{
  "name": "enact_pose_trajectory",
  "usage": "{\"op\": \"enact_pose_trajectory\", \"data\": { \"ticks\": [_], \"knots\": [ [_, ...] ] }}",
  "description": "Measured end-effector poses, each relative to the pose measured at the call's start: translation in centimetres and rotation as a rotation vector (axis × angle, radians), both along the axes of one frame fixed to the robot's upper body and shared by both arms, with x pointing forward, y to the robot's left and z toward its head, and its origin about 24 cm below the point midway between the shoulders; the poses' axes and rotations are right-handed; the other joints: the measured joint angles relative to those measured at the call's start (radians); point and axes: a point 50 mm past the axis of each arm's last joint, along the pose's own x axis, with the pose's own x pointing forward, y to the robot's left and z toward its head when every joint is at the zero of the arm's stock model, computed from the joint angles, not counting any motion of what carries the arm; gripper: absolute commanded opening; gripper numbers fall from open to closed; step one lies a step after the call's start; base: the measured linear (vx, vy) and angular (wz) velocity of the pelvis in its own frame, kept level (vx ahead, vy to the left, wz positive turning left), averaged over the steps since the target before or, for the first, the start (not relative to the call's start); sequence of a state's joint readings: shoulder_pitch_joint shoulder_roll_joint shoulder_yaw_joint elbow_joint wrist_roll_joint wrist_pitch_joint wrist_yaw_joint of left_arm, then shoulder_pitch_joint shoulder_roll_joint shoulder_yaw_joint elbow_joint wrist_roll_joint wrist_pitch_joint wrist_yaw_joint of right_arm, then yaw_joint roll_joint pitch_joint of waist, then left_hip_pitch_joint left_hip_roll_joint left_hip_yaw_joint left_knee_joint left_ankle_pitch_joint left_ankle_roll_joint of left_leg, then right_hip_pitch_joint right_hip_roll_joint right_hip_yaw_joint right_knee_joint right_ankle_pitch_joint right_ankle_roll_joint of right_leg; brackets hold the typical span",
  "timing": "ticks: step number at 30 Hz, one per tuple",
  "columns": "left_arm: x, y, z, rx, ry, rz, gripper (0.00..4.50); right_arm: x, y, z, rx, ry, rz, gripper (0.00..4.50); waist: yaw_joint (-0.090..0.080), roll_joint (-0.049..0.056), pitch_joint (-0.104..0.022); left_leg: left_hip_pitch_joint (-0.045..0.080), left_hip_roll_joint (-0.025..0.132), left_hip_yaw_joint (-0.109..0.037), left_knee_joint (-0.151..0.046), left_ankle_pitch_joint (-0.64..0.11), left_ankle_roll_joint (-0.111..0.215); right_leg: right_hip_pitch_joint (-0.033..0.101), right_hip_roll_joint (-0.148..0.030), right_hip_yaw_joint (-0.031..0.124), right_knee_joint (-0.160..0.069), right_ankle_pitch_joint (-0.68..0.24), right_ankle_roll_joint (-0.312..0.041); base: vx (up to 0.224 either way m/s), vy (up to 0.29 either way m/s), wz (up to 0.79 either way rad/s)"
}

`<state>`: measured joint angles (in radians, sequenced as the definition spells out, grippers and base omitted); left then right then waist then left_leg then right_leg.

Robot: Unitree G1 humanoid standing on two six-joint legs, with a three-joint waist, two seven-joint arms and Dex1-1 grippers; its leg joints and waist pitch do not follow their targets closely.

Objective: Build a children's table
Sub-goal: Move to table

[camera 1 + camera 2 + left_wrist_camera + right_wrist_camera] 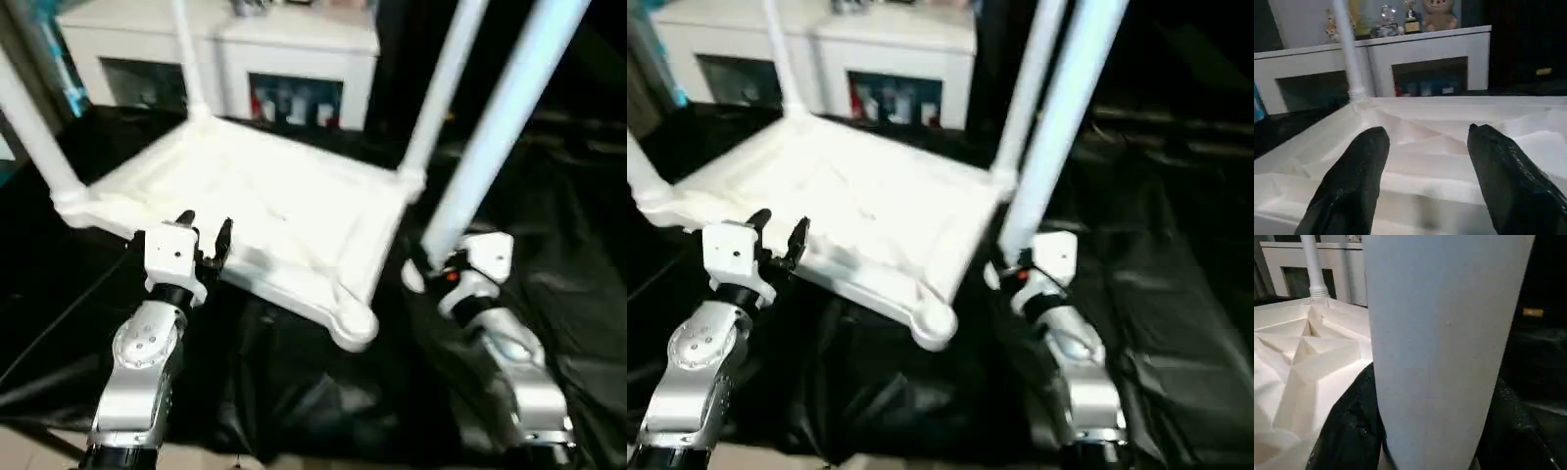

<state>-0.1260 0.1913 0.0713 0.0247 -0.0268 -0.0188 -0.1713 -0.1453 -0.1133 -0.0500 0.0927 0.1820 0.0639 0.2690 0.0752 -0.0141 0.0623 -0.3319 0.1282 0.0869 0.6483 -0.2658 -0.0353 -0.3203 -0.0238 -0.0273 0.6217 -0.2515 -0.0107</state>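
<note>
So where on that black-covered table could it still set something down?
Bare black cover lies right of the right gripper, and in front of the upturned white plastic table top's empty corner socket. It is crowded at the top's near edge by the left gripper, and around the held white tubular leg.

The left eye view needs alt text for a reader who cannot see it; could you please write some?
A white plastic children's table lies upside down on black cloth, three tubular legs standing up. The right hand grips the fourth white leg beside the empty near corner socket; the left hand stands open at the tabletop's edge.

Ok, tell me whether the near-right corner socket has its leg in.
Not in. The corner socket stands empty, while the right gripper holds the fourth leg beside the tabletop.
</note>
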Motion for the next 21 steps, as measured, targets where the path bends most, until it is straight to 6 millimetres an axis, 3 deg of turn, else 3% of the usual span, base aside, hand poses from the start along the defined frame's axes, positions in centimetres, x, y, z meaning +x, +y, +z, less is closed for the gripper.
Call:
{"op": "enact_pose_trajectory", "data": {
  "ticks": [1,2,4,5,6,7,8,9,10,11,12,13,14,15,16,18,21],
  "knots": [
    [0.0,0.3,0.0,0.007,0.002,0.005,3.0,0.0,0.5,0.0,0.012,0.0,0.008,1.94,-0.017,0.003,0.0,0.003,-0.001,-0.003,-0.003,-0.003,0.005,-0.006,-0.003,-0.012,-0.004,-0.007,-0.023,0.114,0.151,0.01],
    [0.0,0.7,0.1,0.012,0.0,0.018,3.0,0.0,1.4,0.0,0.023,-0.002,0.036,1.94,-0.028,0.004,0.0,0.004,-0.006,-0.003,-0.006,-0.007,0.013,-0.017,-0.01,-0.019,0.028,-0.029,-0.057,0.118,0.133,-0.01],
    [0.0,0.8,0.2,0.018,-0.004,0.014,3.0,0.0,1.6,0.0,0.023,0.0,0.043,1.94,-0.046,-0.001,-0.003,0.01,-0.016,-0.001,-0.006,-0.014,0.026,-0.04,-0.029,-0.03,0.083,-0.03,-0.052,0.086,0.101,0.07],
    [0.1,0.7,0.3,0.017,-0.006,0.005,3.0,0.0,1.3,0.0,0.016,-0.002,0.036,1.94,-0.052,-0.005,-0.006,0.015,-0.022,0.004,-0.006,-0.019,0.033,-0.058,-0.04,-0.033,0.087,-0.023,-0.04,0.084,0.053,0.03],
    [0.1,0.6,0.3,0.017,-0.006,0.002,3.0,0.0,1.1,0.0,0.017,-0.002,0.028,1.94,-0.06,-0.014,-0.01,0.016,-0.032,0.008,-0.006,-0.022,0.035,-0.065,-0.052,-0.03,0.061,-0.016,-0.034,0.077,0.02,0.04],
    [0.1,0.5,0.3,0.016,-0.006,-0.001,3.0,0.0,1.0,0.0,0.017,-0.003,0.022,1.94,-0.064,-0.025,-0.012,0.017,-0.042,0.014,-0.006,-0.024,0.035,-0.064,-0.061,-0.022,0.03,-0.011,-0.033,0.077,0.02,0.04],
    [0.2,-0.1,0.1,0.001,0.0,-0.018,3.0,-0.1,0.4,-0.1,0.01,0.003,0.001,1.94,-0.062,-0.032,-0.013,0.017,-0.05,0.025,-0.001,-0.033,0.044,-0.054,-0.064,0.004,0.028,0.007,0.025,0.054,-0.027,0.11],
    [0.2,-0.7,-0.1,-0.006,0.006,-0.041,3.0,-0.3,-0.1,-0.3,0.011,0.011,-0.014,1.94,-0.044,-0.03,-0.012,0.023,-0.041,0.032,0.011,-0.043,0.057,-0.047,-0.043,0.033,0.019,0.007,0.022,0.065,-0.038,-0.13],
    [0.2,-1.1,-0.1,-0.01,0.008,-0.057,3.0,-0.4,-0.5,-0.5,0.014,0.016,-0.031,1.94,-0.028,-0.025,-0.012,0.021,-0.034,0.029,0.033,-0.044,0.052,-0.039,-0.018,0.065,0.013,0.007,0.021,0.065,-0.038,-0.13],
    [0.2,-1.2,-0.1,-0.014,0.007,-0.067,3.0,-0.5,-0.8,-0.5,0.015,0.018,-0.044,1.94,-0.005,-0.014,-0.009,0.014,-0.02,0.019,0.058,-0.043,0.026,-0.025,0.018,0.102,0.004,0.009,0.019,0.088,0.008,-0.43],
    [0.3,-1.1,0.1,-0.02,0.001,-0.07,3.0,-0.5,-0.9,-0.4,0.012,0.013,-0.045,1.94,0.006,-0.004,-0.013,0.004,-0.01,0.006,0.04,-0.043,-0.005,-0.023,0.037,0.11,0.002,0.009,0.02,0.065,0.049,-0.37],
    [0.4,-0.9,0.3,-0.011,-0.006,-0.073,3.0,-0.5,-0.9,-0.3,0.01,0.005,-0.044,1.94,0.009,0.001,-0.014,-0.008,-0.003,0.001,0.041,-0.044,-0.011,-0.026,0.038,0.097,0.01,0.008,0.018,0.065,0.049,-0.37],
    [0.3,-0.3,0.3,-0.002,-0.004,-0.067,3.0,-0.4,-0.3,-0.2,0.023,0.0,-0.032,1.94,-0.007,-0.006,-0.019,-0.005,-0.005,0.002,0.042,-0.044,-0.006,-0.047,0.028,0.071,0.028,0.011,0.009,0.093,0.05,-0.12],
    [0.3,0.0,0.3,0.002,0.003,-0.073,3.0,-0.3,0.4,-0.1,0.03,-0.005,-0.008,1.94,-0.015,-0.011,-0.022,-0.006,-0.011,0.002,0.041,-0.043,-0.004,-0.057,0.01,0.05,0.036,0.013,0.004,0.07,0.015,0.01],
    [0.3,0.2,0.2,0.003,0.006,-0.078,3.0,-0.3,0.7,0.0,0.032,-0.009,0.003,1.94,-0.018,-0.013,-0.023,-0.007,-0.015,0.003,0.041,-0.043,-0.002,-0.058,0.0,0.039,0.035,0.011,0.005,0.092,0.034,0.04],
    [0.5,0.1,0.7,-0.02,0.009,-0.193,3.0,-0.2,0.7,0.3,0.024,-0.031,0.024,1.94,-0.015,-0.017,-0.025,-0.022,-0.023,0.009,0.033,-0.033,0.001,-0.063,-0.009,0.042,0.029,0.011,0.033,0.0,0.0,0.0],
    [0.9,-0.5,0.5,-0.01,0.065,-0.379,3.0,-0.1,0.3,0.8,0.018,-0.052,0.105,1.94,-0.016,-0.019,-0.022,-0.018,-0.024,0.016,0.012,-0.018,-0.002,-0.064,-0.016,0.04,0.023,0.013,0.025,-0.041,-0.02,0.04]
  ]
}}
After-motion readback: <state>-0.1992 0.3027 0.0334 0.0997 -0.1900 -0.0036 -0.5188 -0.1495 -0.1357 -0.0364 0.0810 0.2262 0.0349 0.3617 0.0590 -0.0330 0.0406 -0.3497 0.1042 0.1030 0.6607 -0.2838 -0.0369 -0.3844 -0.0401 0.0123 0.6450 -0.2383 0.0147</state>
